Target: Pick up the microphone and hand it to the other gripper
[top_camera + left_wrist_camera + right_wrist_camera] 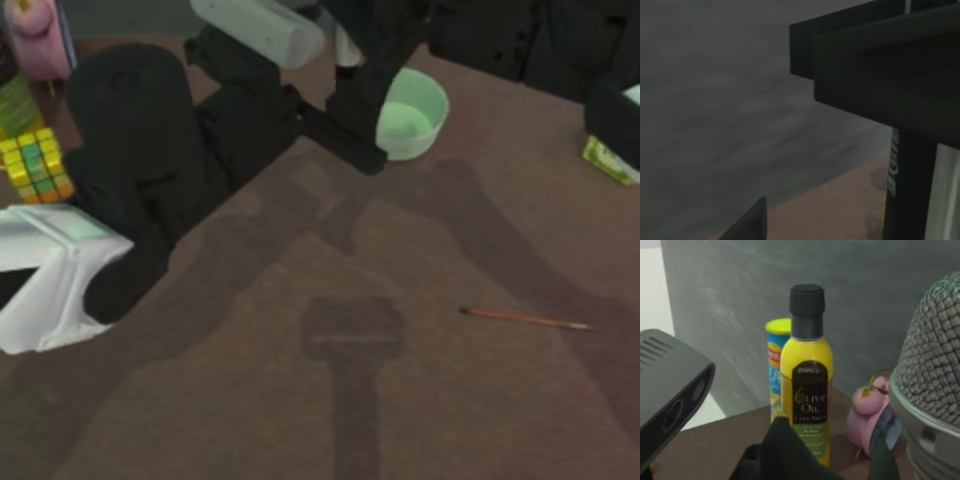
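Left gripper (335,135), black and wedge-fingered, is seen raised over the far middle of the brown table (300,400), reached in from the table's left; whether it is closed cannot be told. At the far left edge, a pink toy figure (40,35) and a multicoloured puzzle cube (35,165) are grouped behind the arm. The right gripper (352,90) is met just beside the left one, reached in from the table's right, and its state cannot be told either. The microphone (935,365), its round silver mesh head filling the edge of the right wrist view, is held up close against that camera, off the table. A yellow olive oil bottle (806,375) and a yellow-lidded snack can (776,365) are shown beyond it. A pale green bowl (415,115) sits just right of the grippers, a thin orange-brown pencil (525,319) lies nearer, and a green-yellow box (610,160) is placed at the right edge.
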Motion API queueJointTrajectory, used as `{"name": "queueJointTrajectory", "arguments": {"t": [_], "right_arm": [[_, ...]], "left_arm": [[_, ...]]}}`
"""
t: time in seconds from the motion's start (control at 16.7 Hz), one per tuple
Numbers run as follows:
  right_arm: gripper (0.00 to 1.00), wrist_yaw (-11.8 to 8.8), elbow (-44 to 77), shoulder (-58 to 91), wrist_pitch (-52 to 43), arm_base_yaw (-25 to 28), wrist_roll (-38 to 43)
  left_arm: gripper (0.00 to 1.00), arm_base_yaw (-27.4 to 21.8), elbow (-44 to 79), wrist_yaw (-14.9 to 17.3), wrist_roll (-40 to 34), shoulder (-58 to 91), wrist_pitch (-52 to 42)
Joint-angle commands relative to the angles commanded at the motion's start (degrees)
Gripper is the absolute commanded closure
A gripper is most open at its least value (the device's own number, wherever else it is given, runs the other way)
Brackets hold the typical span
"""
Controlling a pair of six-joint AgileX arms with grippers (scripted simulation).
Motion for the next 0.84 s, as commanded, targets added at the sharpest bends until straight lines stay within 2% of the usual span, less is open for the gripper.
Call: {"name": "queueJointTrajectory", "arguments": {"t": [0.18,0.3,0.72,0.84], "right_arm": [[1.00,0.36,0.56,-0.45,-0.04,-0.14,-0.09],[1.00,-0.10,0.18,-0.79,-0.07,-0.64,-0.03],[1.00,-6.52,-4.04,-5.19,0.01,-6.36,-0.14],[1.00,-7.15,-4.54,-5.58,-0.04,-7.00,-0.26]], "left_arm": [[0.00,0.28,-0.61,-0.25,0.23,0.58,0.04],[0.00,0.50,-1.55,-0.04,0.21,-0.39,-0.20],[0.00,3.64,-13.39,1.74,0.07,-14.75,-2.41],[0.00,3.92,-14.51,1.97,0.07,-15.91,-2.57]]}}
